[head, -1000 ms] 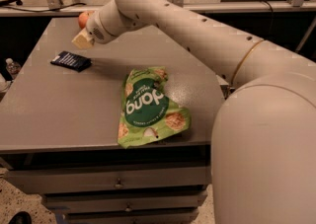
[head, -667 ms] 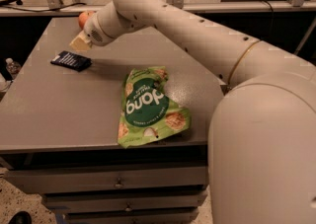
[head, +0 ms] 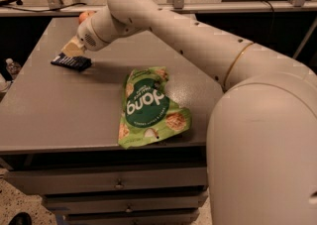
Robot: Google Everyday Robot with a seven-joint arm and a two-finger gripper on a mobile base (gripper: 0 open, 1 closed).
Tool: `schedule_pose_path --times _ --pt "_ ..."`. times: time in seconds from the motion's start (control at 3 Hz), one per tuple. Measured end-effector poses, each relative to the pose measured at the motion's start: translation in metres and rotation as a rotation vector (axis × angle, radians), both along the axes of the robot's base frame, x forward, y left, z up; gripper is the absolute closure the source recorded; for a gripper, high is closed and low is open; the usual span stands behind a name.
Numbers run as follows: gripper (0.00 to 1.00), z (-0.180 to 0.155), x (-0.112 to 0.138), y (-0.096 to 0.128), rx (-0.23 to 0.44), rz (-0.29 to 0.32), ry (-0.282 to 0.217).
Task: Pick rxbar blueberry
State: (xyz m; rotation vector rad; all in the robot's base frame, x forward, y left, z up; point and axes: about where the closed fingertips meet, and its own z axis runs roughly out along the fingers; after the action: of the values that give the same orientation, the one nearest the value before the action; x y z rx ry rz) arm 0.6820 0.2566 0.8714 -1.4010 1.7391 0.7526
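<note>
On the tabletop (head: 59, 115) I count three things: one rxbar blueberry (head: 72, 62), one green snack pouch (head: 148, 110) and one apple (head: 84, 17). The rxbar blueberry lies flat at about 10 o'clock on the tabletop, near its left edge, dark wrapper up. The green snack pouch lies flat near the front edge, at about 5 o'clock from the bar and well apart from it. The apple sits at the far edge, at about 12 o'clock from the bar, mostly hidden behind my arm (head: 188, 40). Below the tabletop I count three drawer fronts (head: 119, 182).

I have one pincer (head: 73, 49). It hangs just over the far edge of the rxbar blueberry, pointing down toward 7 o'clock. It is spread; whether it touches the wrapper I cannot tell.

Against a second ago, my pincer has come lower and further toward 8 o'clock, from above and beside the bar to right at it. The bar, the pouch and the apple lie where they lay.
</note>
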Motion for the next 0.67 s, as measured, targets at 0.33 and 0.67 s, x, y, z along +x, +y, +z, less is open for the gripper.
schedule_pose_path --times 0.33,0.67 --pt "0.13 -0.0020 -0.0063 0.0045 0.010 0.010 0.013" --pt "0.00 -0.0063 -0.0078 0.0078 0.015 0.017 0.016"
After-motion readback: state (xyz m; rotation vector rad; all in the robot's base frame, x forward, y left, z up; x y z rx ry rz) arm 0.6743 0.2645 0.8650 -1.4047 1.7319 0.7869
